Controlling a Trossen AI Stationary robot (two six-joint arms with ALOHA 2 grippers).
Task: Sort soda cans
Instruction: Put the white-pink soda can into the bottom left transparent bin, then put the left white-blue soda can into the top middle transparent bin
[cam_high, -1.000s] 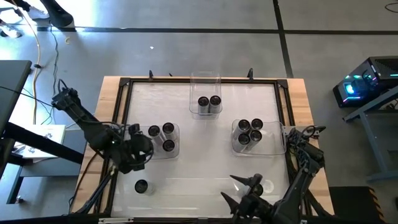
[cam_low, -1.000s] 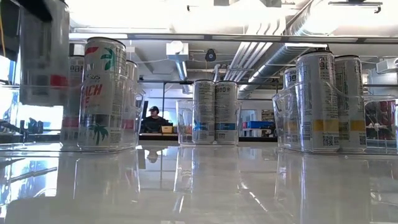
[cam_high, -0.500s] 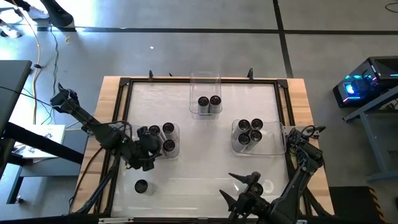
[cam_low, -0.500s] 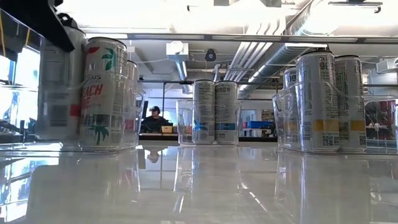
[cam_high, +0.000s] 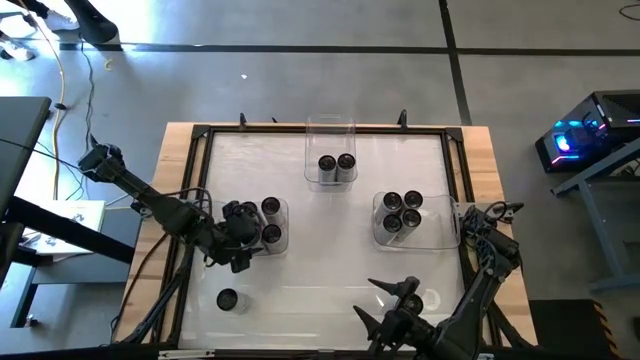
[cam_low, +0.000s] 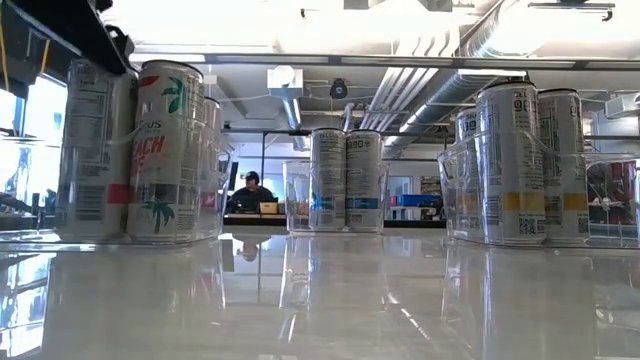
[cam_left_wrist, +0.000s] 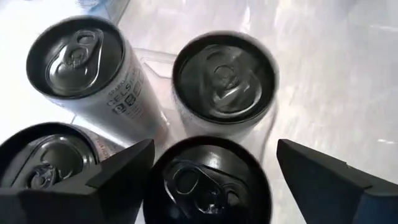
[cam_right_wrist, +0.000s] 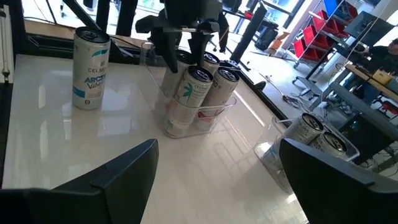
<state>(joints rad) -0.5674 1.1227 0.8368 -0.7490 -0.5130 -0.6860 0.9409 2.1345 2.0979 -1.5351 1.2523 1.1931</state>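
The white glossy table carries three clear rectangular plastic trays; the left tray lies directly beneath the left hand, whose fingers stand apart, astride the dark-topped grey soda can standing upright just below it among three others. One lone can stands on the table nearer the robot than this hand, long axis vertical. The right hand, fingers apart, waits well away, so the left arm looks nearer.

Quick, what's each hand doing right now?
Left hand: open over a can in the left tray, holding nothing.
Right hand: open, empty, near the table's front edge.
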